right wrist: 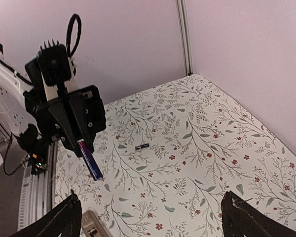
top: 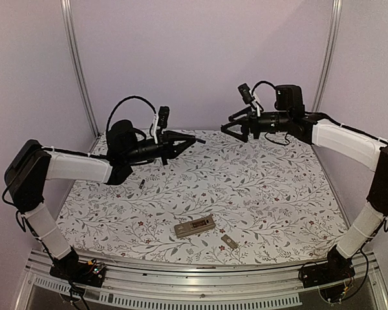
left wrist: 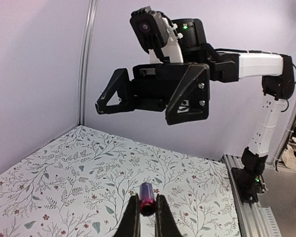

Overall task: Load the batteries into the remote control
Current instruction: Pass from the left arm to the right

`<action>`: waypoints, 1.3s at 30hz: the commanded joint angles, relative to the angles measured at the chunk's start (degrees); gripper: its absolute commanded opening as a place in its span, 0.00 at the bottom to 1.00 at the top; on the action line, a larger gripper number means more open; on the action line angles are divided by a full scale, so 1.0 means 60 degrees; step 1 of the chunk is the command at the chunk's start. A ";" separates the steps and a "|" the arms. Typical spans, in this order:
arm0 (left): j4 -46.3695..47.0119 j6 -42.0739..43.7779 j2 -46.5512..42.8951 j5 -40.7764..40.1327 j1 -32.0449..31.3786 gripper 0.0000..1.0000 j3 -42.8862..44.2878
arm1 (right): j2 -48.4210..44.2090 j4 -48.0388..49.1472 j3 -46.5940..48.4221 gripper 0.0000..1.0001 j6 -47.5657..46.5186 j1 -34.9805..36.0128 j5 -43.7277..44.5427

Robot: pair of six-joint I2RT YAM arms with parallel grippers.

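Observation:
My left gripper [top: 195,140] is raised above the back of the table, shut on one of the batteries [left wrist: 147,196], a slim dark cylinder with a magenta end that sticks out past the fingertips [right wrist: 90,160]. Facing it a short way to the right, my right gripper [top: 232,131] hangs open and holds nothing [right wrist: 153,217]. The other battery [top: 142,184] lies on the floral cloth under the left arm [right wrist: 142,146]. The remote control [top: 194,227] lies back-up near the front edge, its battery recess showing [right wrist: 91,224].
A small flat grey cover piece [top: 229,242] lies just right of the remote, close to the table's front edge. Lilac walls with metal posts [top: 77,64] close the back and sides. A metal rail [top: 200,271] runs along the front.

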 commanded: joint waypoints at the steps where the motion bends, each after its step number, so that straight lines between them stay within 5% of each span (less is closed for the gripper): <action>1: 0.2929 -0.1147 -0.0183 -0.0740 -0.0151 0.00 -0.0433 | -0.0325 0.3237 -0.0596 0.93 0.5266 -0.0523 -0.1391; 5: 0.4373 -0.1423 -0.0139 -0.1209 -0.0575 0.00 -0.0787 | -0.0354 0.3409 -0.0710 0.89 0.7565 -0.0503 -0.1300; 7: 0.5389 -0.1587 -0.0070 -0.1465 -0.0854 0.00 -0.1094 | -0.0476 0.3446 -0.1053 0.94 0.8375 -0.0492 -0.1133; 16: 0.8136 -0.0777 0.0298 -0.2580 -0.2694 0.00 -0.2348 | -0.3007 0.4069 -0.3423 0.84 0.9165 0.0762 -0.0535; 23: 0.7270 0.1044 -0.0405 -0.4308 -0.3927 0.00 -0.2329 | -0.4837 0.3266 -0.4644 0.81 0.9362 0.1338 0.0778; 30: 0.7050 0.1676 -0.0723 -0.4613 -0.4238 0.00 -0.2347 | -0.4397 0.2917 -0.4614 0.80 0.8896 0.1518 0.0279; 36: 0.7191 0.1850 -0.0509 -0.4417 -0.4232 0.00 -0.2171 | -0.3734 0.2515 -0.3919 0.54 0.8445 0.1866 -0.0032; 39: 0.7409 0.1927 -0.0522 -0.4405 -0.4211 0.00 -0.2163 | -0.3646 0.2637 -0.3817 0.51 0.8223 0.2059 -0.0240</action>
